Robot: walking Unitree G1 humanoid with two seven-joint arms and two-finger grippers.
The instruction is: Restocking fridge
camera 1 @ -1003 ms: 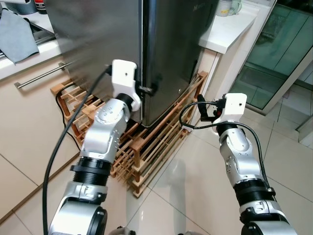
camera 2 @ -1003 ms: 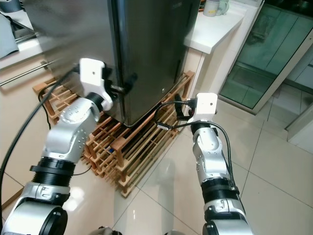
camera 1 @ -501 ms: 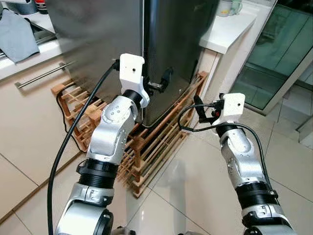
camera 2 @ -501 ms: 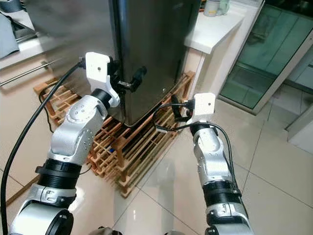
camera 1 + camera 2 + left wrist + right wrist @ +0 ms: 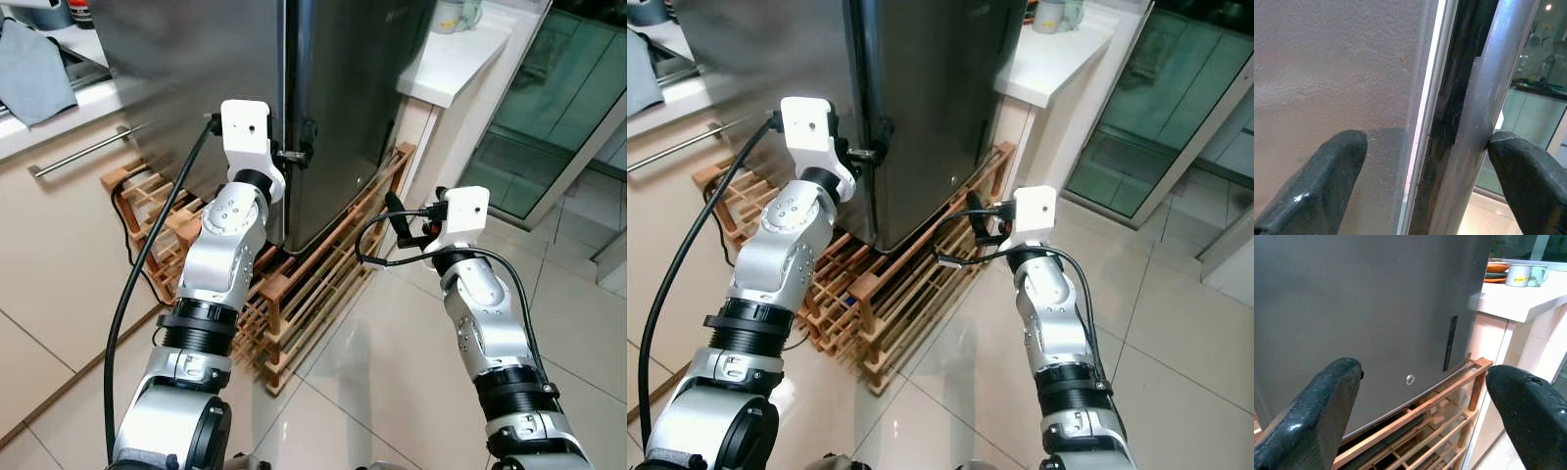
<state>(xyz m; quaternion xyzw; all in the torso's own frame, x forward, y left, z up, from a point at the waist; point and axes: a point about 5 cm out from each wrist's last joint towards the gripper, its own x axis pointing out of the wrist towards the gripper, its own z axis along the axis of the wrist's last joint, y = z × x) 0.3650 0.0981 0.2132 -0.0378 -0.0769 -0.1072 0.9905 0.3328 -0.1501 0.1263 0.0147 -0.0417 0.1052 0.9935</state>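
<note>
Steel fridge (image 5: pixel 245 88) stands ahead on its wooden rack (image 5: pixel 313 284), and my left pincer (image 5: pixel 297 154) has swung back in, fingers spread astride the door handle (image 5: pixel 1488 112), ready to pull; right pincer (image 5: pixel 404 223) hovers spread.

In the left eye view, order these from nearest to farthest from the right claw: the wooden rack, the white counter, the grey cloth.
Measured from the right claw:
1. Wooden rack, on the floor under the fridge, just to the claw's left.
2. White counter, farther ahead, beside the fridge's right side.
3. Grey cloth, far left, on the other counter.
</note>
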